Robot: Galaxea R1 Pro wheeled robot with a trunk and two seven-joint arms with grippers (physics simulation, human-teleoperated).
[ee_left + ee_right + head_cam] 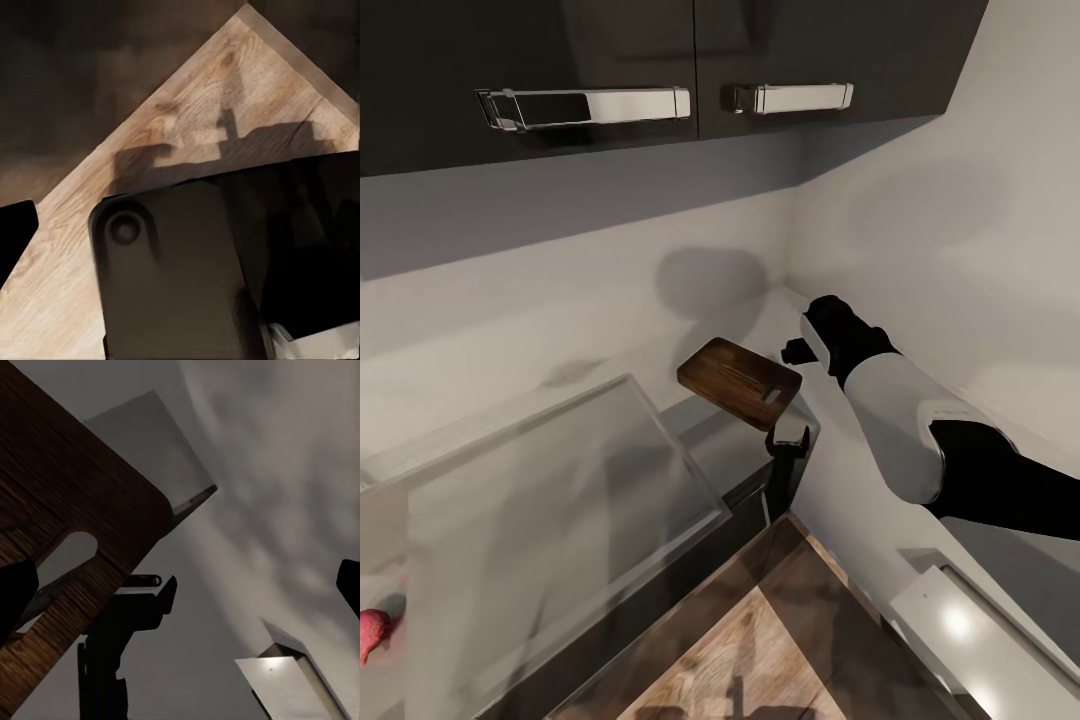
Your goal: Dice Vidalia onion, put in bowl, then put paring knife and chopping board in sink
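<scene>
The chopping board [740, 382] lies in the corner region of the tabletop [480, 370], its handle-slot end toward the right arm [890, 420]. The right gripper [796, 350] sits just beside that slotted end, at the board's near-right edge; from the head view it is not possible to tell whether it touches the board. In the right wrist view the chopping board [67, 517] occupies one side of the frame with its slot visible, and the two dark fingers [15, 596] appear at opposite edges of the picture, widely apart, with the board's slotted corner next to one of them and nothing clamped between them. A dark tap-like fixture [785, 455] stands just in front of the board, at the end of the steel sink [560, 500]. The sink basin reads as a pale, reflective surface. The Vidalia onion [372, 632] shows at the far left edge, well apart from the board. The left wrist view shows wooden floor [187, 127] and a dark robot part [172, 277]; the state of the left fingers cannot be told.
</scene>
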